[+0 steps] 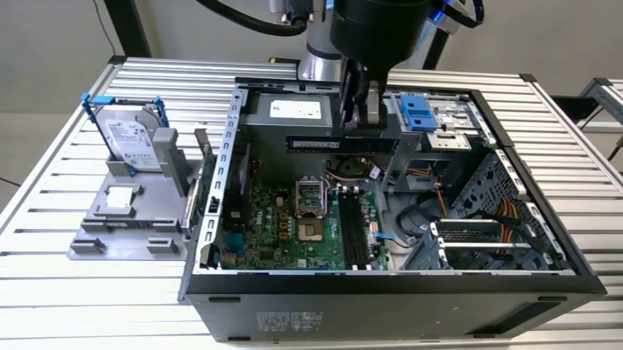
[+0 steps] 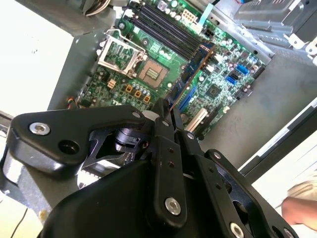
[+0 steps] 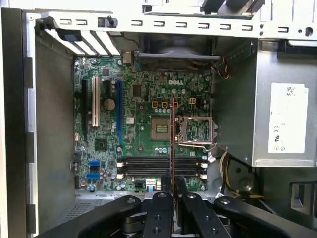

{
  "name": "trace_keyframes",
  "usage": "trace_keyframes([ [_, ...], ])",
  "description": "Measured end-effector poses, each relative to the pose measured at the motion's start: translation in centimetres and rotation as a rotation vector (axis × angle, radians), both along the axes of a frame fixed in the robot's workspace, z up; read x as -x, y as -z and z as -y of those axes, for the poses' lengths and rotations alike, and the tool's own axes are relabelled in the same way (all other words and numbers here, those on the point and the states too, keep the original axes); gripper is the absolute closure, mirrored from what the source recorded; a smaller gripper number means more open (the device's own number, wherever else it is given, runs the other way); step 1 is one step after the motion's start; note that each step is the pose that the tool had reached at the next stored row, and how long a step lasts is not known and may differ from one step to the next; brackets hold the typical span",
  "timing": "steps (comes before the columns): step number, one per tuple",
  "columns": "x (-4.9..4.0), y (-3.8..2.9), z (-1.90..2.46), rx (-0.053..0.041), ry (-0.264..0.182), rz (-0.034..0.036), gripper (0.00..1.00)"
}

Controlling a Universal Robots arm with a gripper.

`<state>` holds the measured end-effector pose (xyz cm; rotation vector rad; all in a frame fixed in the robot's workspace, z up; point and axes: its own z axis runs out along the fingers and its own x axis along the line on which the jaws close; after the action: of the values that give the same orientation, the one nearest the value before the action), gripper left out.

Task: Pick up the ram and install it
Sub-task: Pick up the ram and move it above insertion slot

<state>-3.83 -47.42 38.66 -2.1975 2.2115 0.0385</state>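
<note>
The ram [image 1: 336, 143] is a long dark stick hanging level above the open computer case [image 1: 389, 281], over the back part of the motherboard [image 1: 282, 226]. My gripper [image 1: 368, 130] is shut on the stick's right part from above. In both wrist views the ram [image 3: 172, 144] [image 2: 193, 67] shows edge-on, running out from between the black fingers [image 3: 163, 208] [image 2: 166, 148]. The black memory slots [image 1: 352, 230] [image 3: 161, 166] [image 2: 163, 25] lie on the board below, apart from the stick.
A silver-labelled hard drive [image 1: 131, 138] in a blue frame stands on a grey holder at the exterior view's left. A green expansion card [image 1: 206, 182] stands beside the case wall. The power supply [image 1: 292, 109] and blue drive bay [image 1: 419, 113] sit at the back. A hand [image 2: 302, 208] shows outside the case.
</note>
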Motion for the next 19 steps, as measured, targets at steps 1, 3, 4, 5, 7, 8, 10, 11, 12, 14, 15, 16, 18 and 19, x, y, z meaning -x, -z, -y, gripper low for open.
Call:
trace_keyframes([
  [1,-0.16,0.00,0.00,0.0000,0.000,0.0000,1.00],
  [3,-0.44,0.00,0.00,0.0000,0.000,0.0000,1.00],
  [4,-0.55,0.00,0.00,-0.0001,0.000,0.0000,1.00],
  [5,-0.66,0.00,0.00,-0.0001,0.000,0.0000,1.00],
  [7,-0.87,0.00,0.00,-0.0001,0.000,0.0000,1.00],
  [8,-0.93,0.00,0.00,-0.0001,0.000,0.0000,1.00],
  [10,-1.05,0.00,0.00,-0.0001,0.000,0.0000,1.00],
  [11,-1.17,0.00,0.00,-0.0001,0.000,0.0000,1.00],
  [12,-1.29,0.00,0.00,-0.0001,0.000,0.0000,1.00],
  [14,-1.45,0.00,0.00,-0.0001,0.000,0.0000,1.00],
  [15,-1.57,0.00,-0.01,0.0000,0.000,0.0000,1.00],
  [16,-1.67,0.00,0.00,0.0000,0.000,0.0000,1.00],
  [18,-1.88,0.00,0.00,-0.0001,0.000,0.0001,1.00],
  [19,-1.98,0.00,-0.01,0.0000,0.000,0.0000,1.00],
])
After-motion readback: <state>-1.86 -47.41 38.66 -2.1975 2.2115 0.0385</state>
